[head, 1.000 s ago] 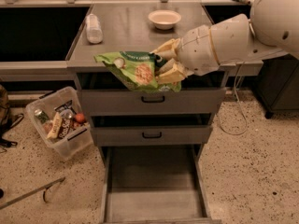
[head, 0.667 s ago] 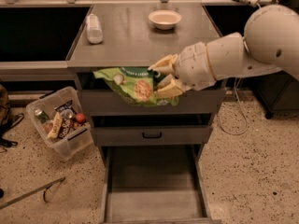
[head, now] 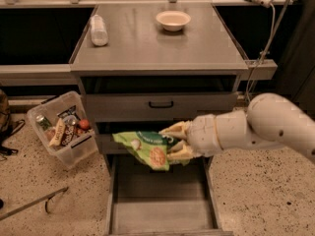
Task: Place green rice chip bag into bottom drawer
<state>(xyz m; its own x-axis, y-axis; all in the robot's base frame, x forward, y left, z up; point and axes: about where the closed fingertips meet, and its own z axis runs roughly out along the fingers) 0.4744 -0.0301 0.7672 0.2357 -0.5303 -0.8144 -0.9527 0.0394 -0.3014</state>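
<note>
The green rice chip bag (head: 146, 149) is a crinkled bright green foil bag with round beige chip pictures. My gripper (head: 178, 142) is shut on its right end and holds it in the air in front of the middle drawer, above the open bottom drawer (head: 160, 200). The bottom drawer is a long grey tray with low sides, pulled out toward the camera. The white arm (head: 256, 129) reaches in from the right.
The grey cabinet top (head: 157, 41) carries a white bowl (head: 173, 19) and a clear bottle (head: 98, 29) lying down. A clear plastic bin (head: 64, 128) of snack packets stands on the floor at the left. A thin rod (head: 32, 204) lies on the floor.
My gripper has carried the bag down from the top drawer's level to just above the open bottom drawer. The arm has lowered to the right.
</note>
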